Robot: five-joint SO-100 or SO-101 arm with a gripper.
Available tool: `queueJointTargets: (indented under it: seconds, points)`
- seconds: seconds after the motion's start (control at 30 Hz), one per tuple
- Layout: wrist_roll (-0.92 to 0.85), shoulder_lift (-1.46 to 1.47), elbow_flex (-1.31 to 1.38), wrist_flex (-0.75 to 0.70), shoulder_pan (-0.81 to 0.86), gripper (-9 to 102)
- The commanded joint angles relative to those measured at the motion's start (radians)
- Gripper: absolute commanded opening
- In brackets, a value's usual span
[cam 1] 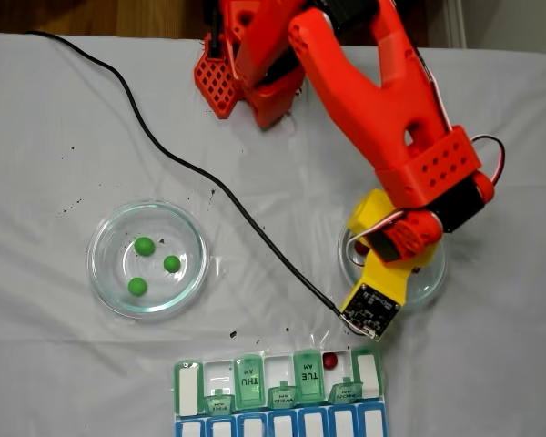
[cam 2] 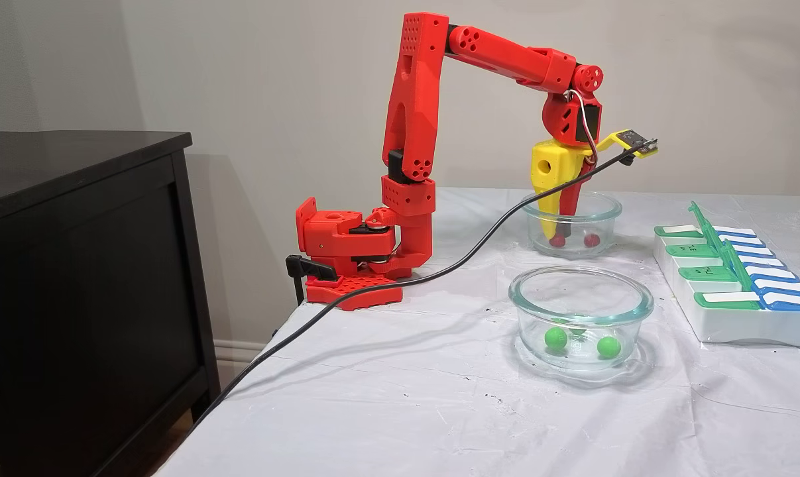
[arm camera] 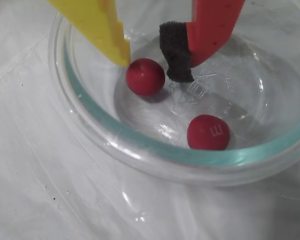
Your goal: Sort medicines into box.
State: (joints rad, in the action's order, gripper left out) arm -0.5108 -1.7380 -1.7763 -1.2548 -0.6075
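Observation:
My gripper (arm camera: 153, 70) reaches down into the right-hand glass dish (arm camera: 90, 120) and stands open. Its yellow finger (arm camera: 105, 25) and its black-padded red finger (arm camera: 177, 60) flank one dark red pill (arm camera: 145, 76) on the dish floor. A second red pill (arm camera: 208, 132) lies nearer the rim. Another fixed view shows the gripper (cam 2: 555, 235) in the far dish with both red pills (cam 2: 592, 239) at its bottom. One more red pill (cam 1: 329, 360) sits in an open compartment of the box (cam 1: 176, 382), three of whose green lids stand up. Three green pills (cam 1: 144, 245) lie in the left dish (cam 1: 105, 273).
A black cable (cam 1: 164, 150) runs across the white cloth to the wrist camera board (cam 1: 371, 309). The arm's red base (cam 2: 346, 265) is clamped at the table's far edge. A dark cabinet (cam 2: 75, 265) stands beside the table. Small black specks dot the cloth.

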Motion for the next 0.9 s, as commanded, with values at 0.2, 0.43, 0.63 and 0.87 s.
queueJointTargets:
  seconds: [0.2, 0.43, 0.63, 0.87]
  points:
    - [-0.002, -0.026, -0.003, 0.028, 0.0, 16]
    - [-0.011, -0.028, -0.005, 0.037, 0.005, 17]
    - [-0.02, -0.029, -0.012, 0.043, 0.005, 19]
    - [-0.038, -0.031, -0.009, 0.052, 0.011, 20]
